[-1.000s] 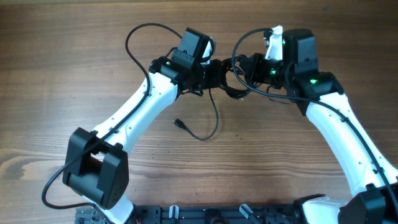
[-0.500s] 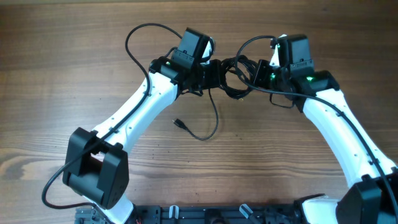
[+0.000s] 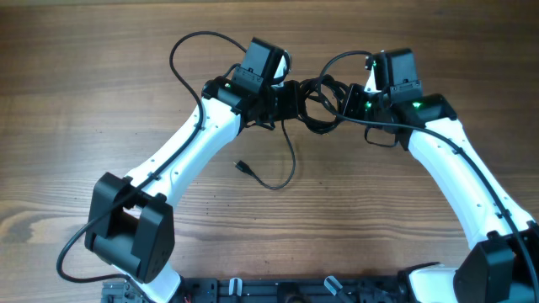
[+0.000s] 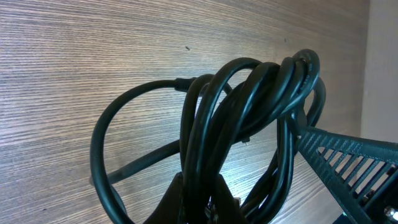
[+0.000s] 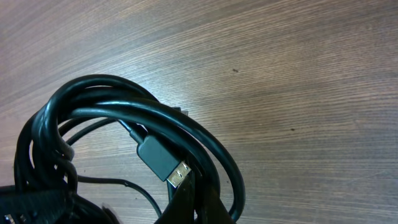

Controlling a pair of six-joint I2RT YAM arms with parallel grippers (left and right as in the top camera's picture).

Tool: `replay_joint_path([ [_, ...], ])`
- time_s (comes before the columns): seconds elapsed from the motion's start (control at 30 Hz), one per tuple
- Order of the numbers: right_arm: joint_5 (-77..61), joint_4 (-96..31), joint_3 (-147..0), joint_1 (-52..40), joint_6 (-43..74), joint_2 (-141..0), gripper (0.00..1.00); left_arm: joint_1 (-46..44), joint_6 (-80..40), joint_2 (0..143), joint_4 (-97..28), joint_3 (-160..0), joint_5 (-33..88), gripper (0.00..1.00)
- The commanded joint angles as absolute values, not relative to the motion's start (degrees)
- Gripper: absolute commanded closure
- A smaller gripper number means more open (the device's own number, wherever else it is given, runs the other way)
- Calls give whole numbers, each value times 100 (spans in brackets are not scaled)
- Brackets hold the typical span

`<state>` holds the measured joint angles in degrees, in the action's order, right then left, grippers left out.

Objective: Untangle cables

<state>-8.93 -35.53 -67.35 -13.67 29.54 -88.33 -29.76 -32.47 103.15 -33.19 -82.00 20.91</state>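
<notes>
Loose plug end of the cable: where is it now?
Overhead: the plug end lies on the table, below the cable bundle, just beside the left arm.

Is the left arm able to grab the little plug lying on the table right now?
Probably not yet: the left hand is shut on the cable bundle. The plug lies uncovered nearby, so letting go comes first.

we see the black cable bundle over a brown wood-grain table point(image 3: 76, 101), its grain running sideways, with a soft pale sheen where light falls.
</notes>
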Motion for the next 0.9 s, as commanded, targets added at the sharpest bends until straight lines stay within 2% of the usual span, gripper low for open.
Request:
replay_joint_path([
  [0.0,-899,-3404,-6788,-1345,3015,-8986,96,-2989,-3264,10095,-3256,-8213,2270,96],
  [0.43,-2108,-2300,-6788,-1365,2696,-9323,96,-2991,-3264,10095,-3256,-8213,2270,96],
  [0.87,-2108,-2536,-6788,-1365,2635,-9345,95,-2989,-3192,10095,-3258,-8213,2248,96],
])
